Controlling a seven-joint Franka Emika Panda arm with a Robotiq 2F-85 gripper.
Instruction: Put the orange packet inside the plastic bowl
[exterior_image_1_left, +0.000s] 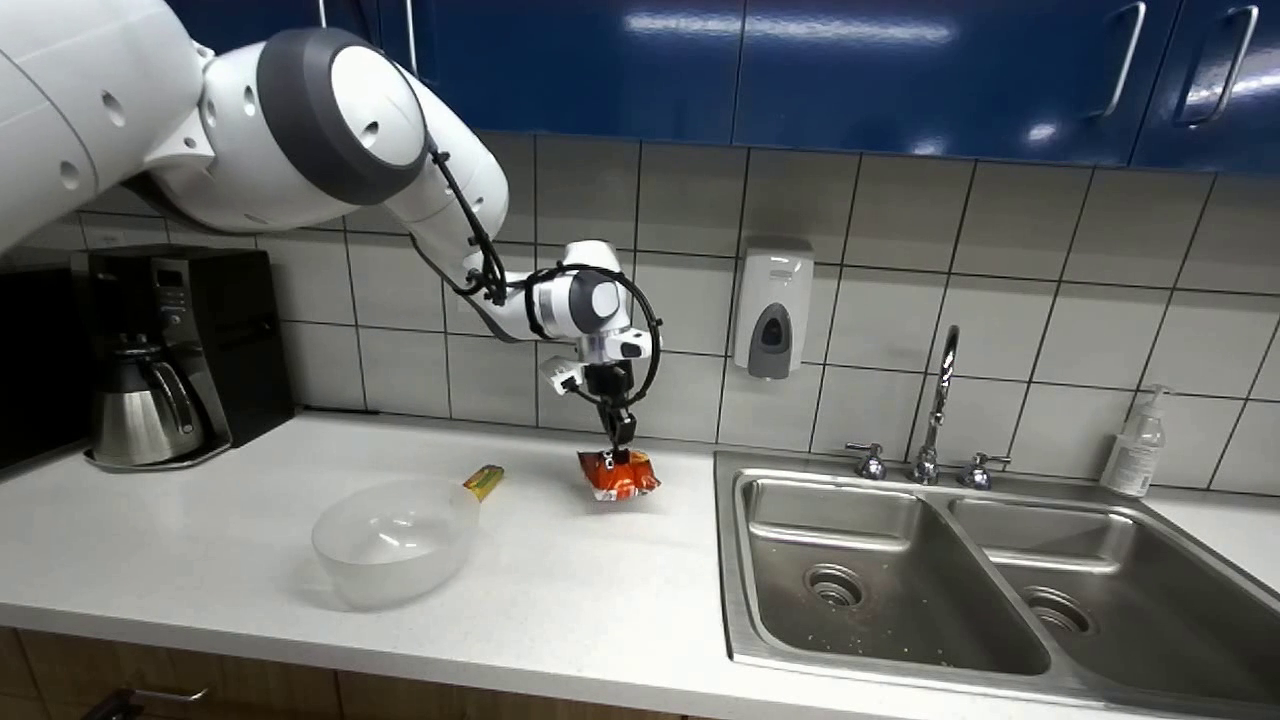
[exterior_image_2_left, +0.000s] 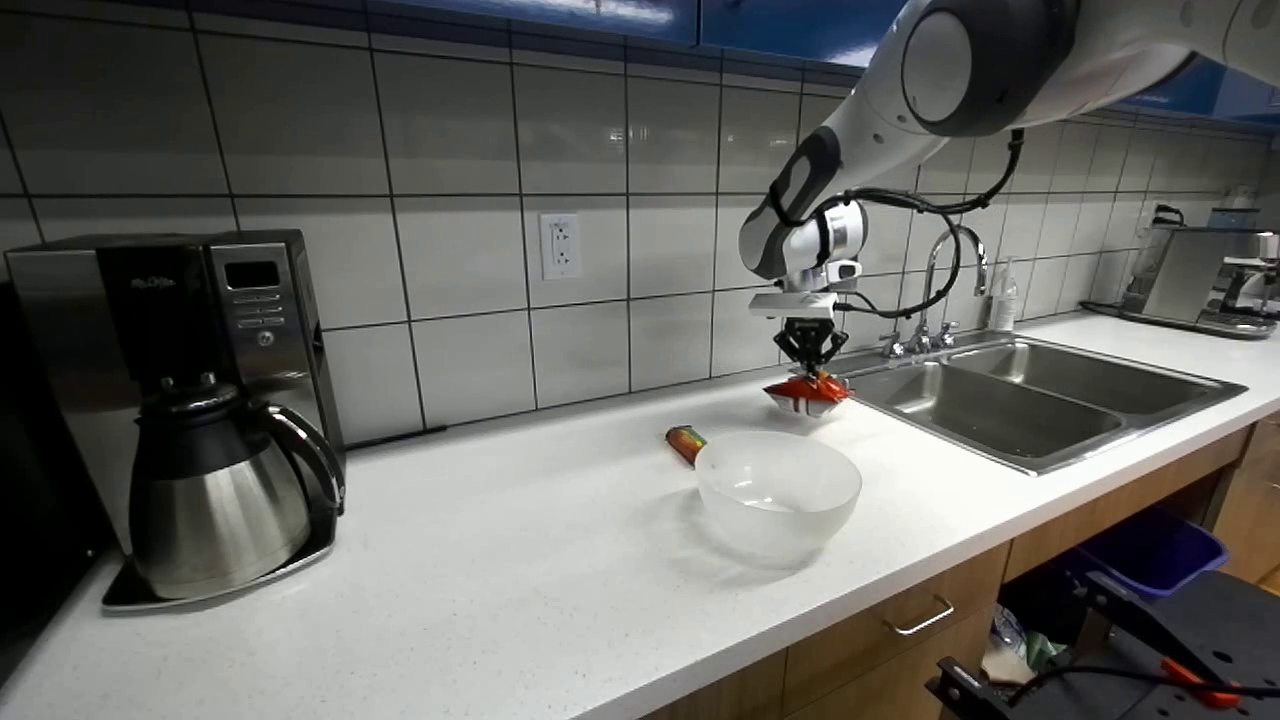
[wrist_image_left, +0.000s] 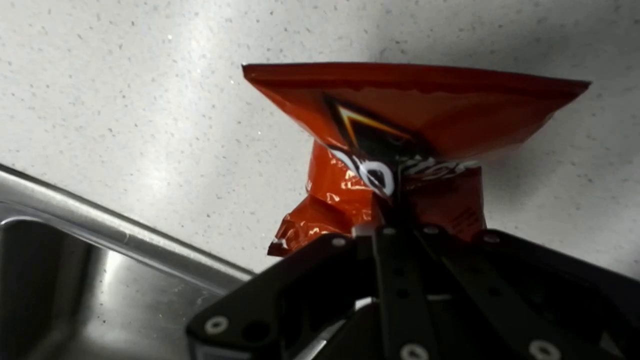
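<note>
Orange packet (exterior_image_1_left: 621, 482) directly beneath pincer (exterior_image_1_left: 620, 455), jaws clamped on its folded middle, hardly any gap! Plastic bowl (exterior_image_1_left: 395, 572) well apart, off pincer toward coffee maker (exterior_image_1_left: 235, 330) and front edge of counter (exterior_image_1_left: 570, 600); lift over rim, then sideways, probably.

I had the creased red-orange snack packet (exterior_image_1_left: 620, 481) near the worktop's (exterior_image_1_left: 600, 595) back edge, translucent plastic bowl (exterior_image_1_left: 398, 578) upright nearer its front.

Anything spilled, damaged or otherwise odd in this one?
Only small things: in an exterior view, pale specks dot the bottom of the sink basin nearer the plastic bowl, perhaps left unrinsed. The orange packet is creased and bent where the jaws pinch it, which fits the grip rather than damage; no tear shows.
</note>
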